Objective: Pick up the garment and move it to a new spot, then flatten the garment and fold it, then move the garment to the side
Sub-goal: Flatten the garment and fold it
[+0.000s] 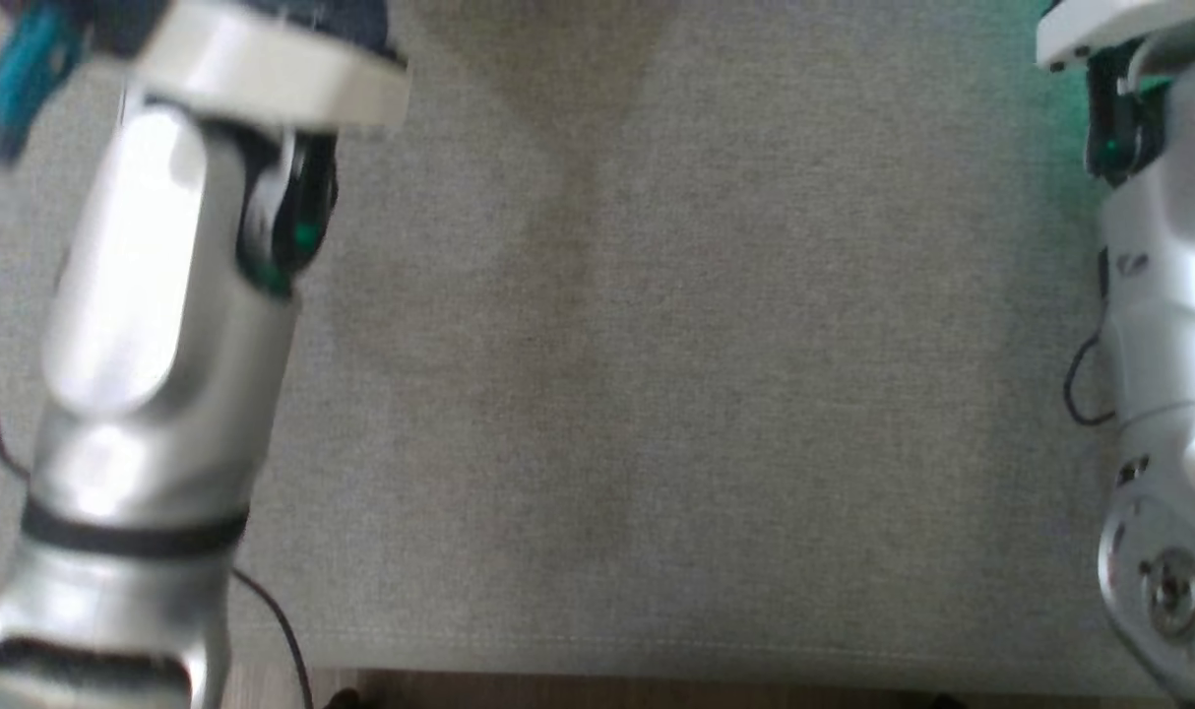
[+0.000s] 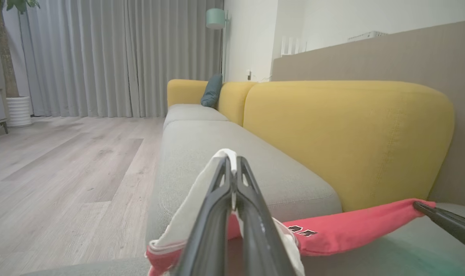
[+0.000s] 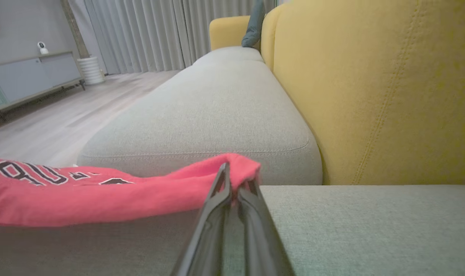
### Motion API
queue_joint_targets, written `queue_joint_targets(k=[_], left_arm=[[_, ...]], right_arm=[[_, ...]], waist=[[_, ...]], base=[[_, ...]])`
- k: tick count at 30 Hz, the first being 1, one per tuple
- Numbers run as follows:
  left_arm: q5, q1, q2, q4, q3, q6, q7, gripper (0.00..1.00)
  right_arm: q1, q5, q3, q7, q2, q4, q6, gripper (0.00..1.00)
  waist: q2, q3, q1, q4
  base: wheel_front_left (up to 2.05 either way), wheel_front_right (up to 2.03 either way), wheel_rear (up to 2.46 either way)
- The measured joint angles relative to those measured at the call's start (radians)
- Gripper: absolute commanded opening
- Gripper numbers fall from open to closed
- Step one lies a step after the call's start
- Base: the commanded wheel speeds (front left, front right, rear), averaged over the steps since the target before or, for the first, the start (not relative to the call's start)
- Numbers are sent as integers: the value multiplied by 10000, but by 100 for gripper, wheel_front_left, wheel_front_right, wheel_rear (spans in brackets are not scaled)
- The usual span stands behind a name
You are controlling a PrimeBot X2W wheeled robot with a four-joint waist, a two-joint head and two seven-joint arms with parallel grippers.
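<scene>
The soft red garment (image 3: 83,197), black-lettered and pale-lined, hangs stretched above the grey woven sofa seat (image 3: 370,230); the left gripper (image 2: 232,163) pinches one edge; the right gripper (image 3: 235,174) clamps the other.

The soft red cloth garment (image 3: 83,199) looked matt and a little fleecy, its black lettering lying flat on the fabric. The grey sofa seat cushion (image 1: 657,394) had a coarse, woven, matt cover, and the yellow upholstered backrest (image 2: 347,138) a finer cloth with a stitched seam. The silver forearm shell (image 1: 145,295) was smooth and glossy, catching the light. The long dark jaws of the left gripper (image 2: 231,159) were smooth with a dull sheen. The pale plank floor (image 2: 64,172) showed matt wood grain.
</scene>
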Motion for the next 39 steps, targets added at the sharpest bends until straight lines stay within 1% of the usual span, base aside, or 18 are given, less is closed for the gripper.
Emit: queue_joint_targets(k=[3, 7, 8, 9, 10, 14, 17, 23, 24, 28, 33, 36, 39], left_arm=[[2, 1207, 52, -859, 303, 42, 0, 0], [2, 2973, 73, -1601, 512, 102, 2, 0], [2, 2973, 73, -1601, 512, 102, 2, 0], [2, 3803, 38, -1998, 650, 151, 2, 0], [2, 3803, 38, -1998, 650, 151, 2, 0], [13, 5465, -61, -2815, 715, 190, 2, 0], [15, 6692, -125, -3256, 742, 345, 2, 0], [15, 8932, -192, -4065, 945, 642, 2, 0], [15, 9226, -201, -4199, 938, 708, 2, 0], [13, 10153, -186, -4523, 888, 715, 4, 0], [12, 11150, -109, -4823, 566, 700, 226, 0], [-105, 11554, -111, -4784, 311, 692, 347, 0], [-201, 11584, -113, -4589, 245, 606, 349, 0]], right_arm=[[806, 412, 161, -31, 48, -650, 0, 0], [2346, 895, 502, -31, 148, -1465, 0, 0], [2346, 895, 502, -31, 148, -1465, 0, 0], [3188, 1093, 683, -31, 205, -1941, 0, 0], [3188, 1093, 683, -31, 205, -1941, 0, 0], [4904, 1555, 853, -29, 234, -3080, 0, 0], [6246, 1774, 907, -10, 251, -4048, 0, 0], [8891, 2092, 861, 476, 449, -6052, 0, 0], [9305, 2105, 788, 570, 489, -6420, 0, 0], [10722, 2184, 608, 999, 533, -7589, 0, 0], [12163, 2449, 512, 1482, 558, -8659, 0, 0], [12547, 2675, 408, 1743, 568, -8853, 0, 0], [12527, 2721, 382, 1795, 577, -8784, 0, 0]], waist=[[0, -277, 0, -67], [0, -772, 0, -122], [0, -772, 0, -122], [0, -1071, 0, -130], [0, -1071, 0, -130], [1, -1751, -1, -151], [1, -2292, -1, -173], [1, -3362, -1, -272], [1, -3523, -1, -282], [1, -4034, -1, -278], [1, -4203, -1, -218], [1, -4109, -1, -255], [1, -3960, -1, -296]], base=[[0, 0, 0], [0, 0, 0], [0, 0, 0], [0, 0, 0], [0, 0, 0], [0, 0, 0], [0, 0, 0], [0, 0, 0], [0, 0, 0], [0, 0, 0], [0, 0, 0], [0, 0, 0], [0, 0, 0]])
